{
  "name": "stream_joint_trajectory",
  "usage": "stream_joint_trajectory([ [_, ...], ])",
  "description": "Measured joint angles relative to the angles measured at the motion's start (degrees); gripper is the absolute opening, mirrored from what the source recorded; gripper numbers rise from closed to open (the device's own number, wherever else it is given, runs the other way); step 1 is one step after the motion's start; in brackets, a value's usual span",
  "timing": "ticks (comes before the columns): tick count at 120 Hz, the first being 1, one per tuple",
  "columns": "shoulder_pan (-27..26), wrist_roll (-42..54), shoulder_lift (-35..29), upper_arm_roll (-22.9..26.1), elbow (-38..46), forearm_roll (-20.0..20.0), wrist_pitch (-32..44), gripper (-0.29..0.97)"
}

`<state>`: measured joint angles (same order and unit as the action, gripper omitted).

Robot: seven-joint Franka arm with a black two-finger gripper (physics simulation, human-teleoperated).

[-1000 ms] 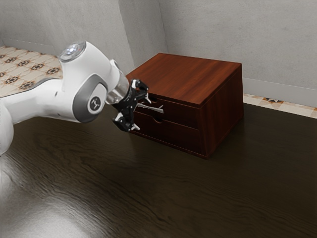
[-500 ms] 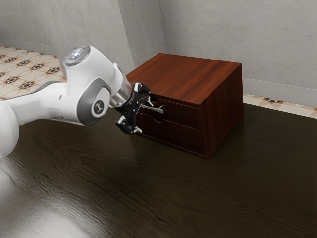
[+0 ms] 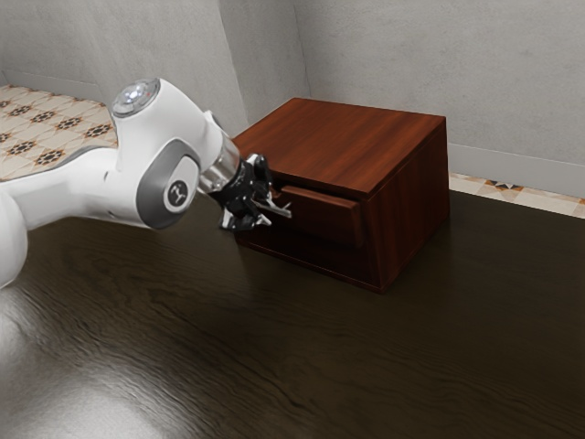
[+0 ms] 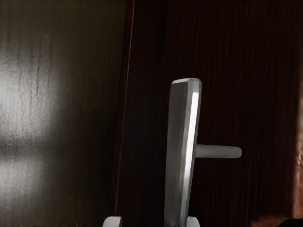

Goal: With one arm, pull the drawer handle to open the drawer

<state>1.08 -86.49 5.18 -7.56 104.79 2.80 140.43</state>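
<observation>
— Since the claw (image 3: pixel 271 207) stood spread wide half a second ago, what has changed?

— It has narrowed and is now closed on the silver drawer handle (image 3: pixel 281 209), with the bar held between its jaws. The top drawer (image 3: pixel 320 212) has come along with it. Its front was level with the face of the chest before and now juts out toward the arm.

— What does that mean for the job?

— In my judgement the pull is under way and the grip is holding. The drawer looks part open rather than fully out, so more straight travel back along the arm's line seems needed.

— Where is the handle relative to the claw?

— Right between its tips. In the wrist view the bar runs straight out ahead of the claw, and one short post joins it to the dark wood of the drawer front just beyond.

— And farther out?

— Below the claw, the lower drawer (image 3: pixel 315 251) sits flush and shut. Behind both drawers rises the reddish wooden chest (image 3: pixel 366 146). It rests on a dark glossy table (image 3: pixel 274 366), with grey walls (image 3: pixel 411 55) beyond.
</observation>
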Motion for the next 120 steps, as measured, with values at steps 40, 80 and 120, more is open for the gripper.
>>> stream_joint_trajectory([
  [40, -0.03, 0.02, -2.89, -0.17, 2.7, -0.13, -1.15, -0.08],
  [80, 0.16, -0.03, -8.78, -0.22, 9.29, -0.51, -0.79, -0.09],
  [120, 0.41, -0.06, -14.92, -0.46, 15.91, -1.32, 1.05, -0.1],
])
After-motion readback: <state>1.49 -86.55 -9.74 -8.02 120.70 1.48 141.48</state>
